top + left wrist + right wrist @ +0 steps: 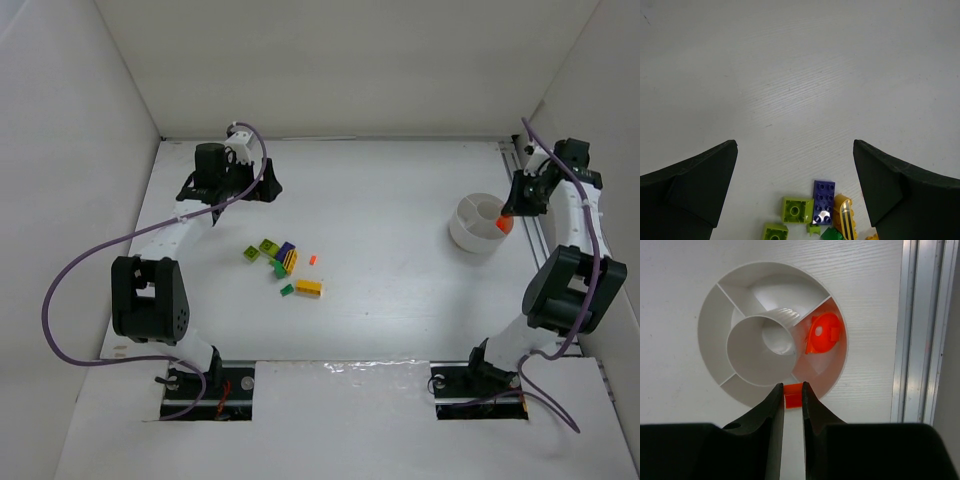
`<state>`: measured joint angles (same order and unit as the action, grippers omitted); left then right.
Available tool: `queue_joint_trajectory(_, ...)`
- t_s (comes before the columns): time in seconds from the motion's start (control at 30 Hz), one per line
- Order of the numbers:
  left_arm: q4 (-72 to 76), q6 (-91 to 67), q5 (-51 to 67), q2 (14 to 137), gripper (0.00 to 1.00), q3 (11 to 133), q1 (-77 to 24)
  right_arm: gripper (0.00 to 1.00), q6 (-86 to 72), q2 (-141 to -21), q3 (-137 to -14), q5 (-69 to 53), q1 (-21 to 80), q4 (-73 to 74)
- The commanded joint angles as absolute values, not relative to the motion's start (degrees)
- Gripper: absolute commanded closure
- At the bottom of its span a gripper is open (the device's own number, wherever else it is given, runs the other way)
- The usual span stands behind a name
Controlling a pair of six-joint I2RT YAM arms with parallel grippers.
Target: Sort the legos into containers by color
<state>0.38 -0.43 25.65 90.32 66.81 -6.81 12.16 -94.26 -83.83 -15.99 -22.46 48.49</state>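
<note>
The round white bowl with wedge compartments stands at the right; its rim shows in the right wrist view. One orange piece lies in its right compartment. My right gripper is shut on a small orange brick and holds it above the bowl's near rim. The loose legos lie mid-table: lime green bricks, a purple brick, a yellow brick, a dark green brick and a small orange brick. My left gripper is open and empty, back from the pile; purple and lime green bricks show between its fingers.
An aluminium rail runs along the table's right edge beside the bowl. White walls enclose the table at the left, back and right. A purple cable loops off the left arm.
</note>
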Motion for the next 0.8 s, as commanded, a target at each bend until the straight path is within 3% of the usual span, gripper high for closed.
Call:
queue_joint_trajectory(0.0,2.46,-0.53,25.84,88.42,0.00,66.80,-7.03,0.94,11.43,-95.36,-87.01,-14.33,-22.76,45.44)
queue_joint_trajectory(0.23,2.46,-0.53,25.84,88.42,0.00,66.80,-7.03,0.86,11.43,-96.42,-87.54,-13.27,-22.76,44.91)
queue_joint_trajectory(0.6,2.46,-0.53,25.84,89.47,0.00,67.32,-7.03,0.56,10.90,-97.56,-88.07,-12.22,-22.76,44.91)
queue_joint_trajectory(0.77,2.46,-0.53,25.84,89.47,0.00,67.32,-7.03,0.59,10.90,-97.03,-88.07,-12.74,-22.76,44.91)
